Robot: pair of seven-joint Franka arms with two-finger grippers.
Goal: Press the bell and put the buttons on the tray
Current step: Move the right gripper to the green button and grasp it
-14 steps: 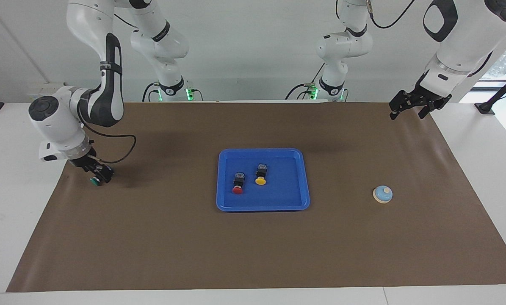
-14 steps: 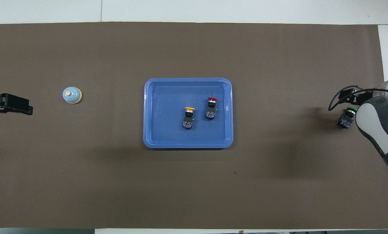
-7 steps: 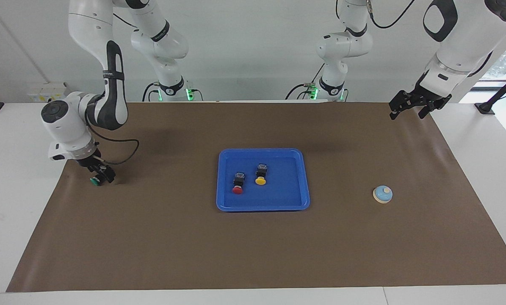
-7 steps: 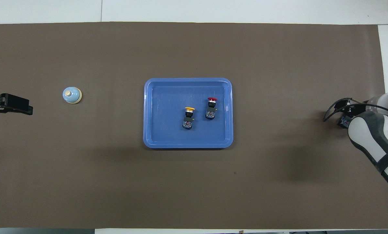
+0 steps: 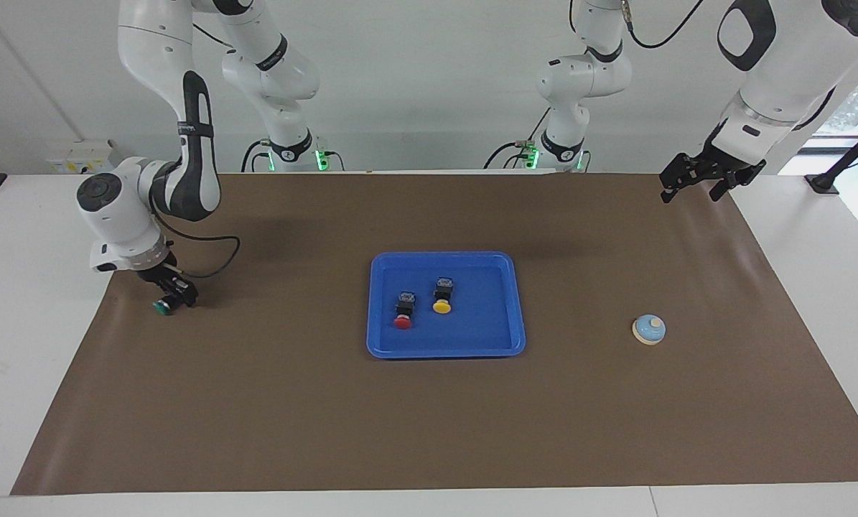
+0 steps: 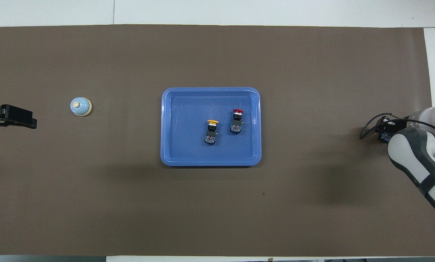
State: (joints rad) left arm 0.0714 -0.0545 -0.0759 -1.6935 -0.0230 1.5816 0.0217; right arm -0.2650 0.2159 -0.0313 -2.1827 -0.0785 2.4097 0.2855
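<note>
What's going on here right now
The right gripper is down at the green button on the mat, at the right arm's end of the table; whether its fingers have closed on the button I cannot tell. The red button and yellow button already lie in the tray. The bell sits alone toward the left arm's end, nothing touching it. The left gripper waits open, up over the middle of the mat's edge by its base.

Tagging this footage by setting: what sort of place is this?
Probably a robotics lab bench: white robot arms mounted at a table under a brown paper sheet, with only a blue rectangular plastic tray, a small light-blue dome bell and three small buttons laid out.
</note>
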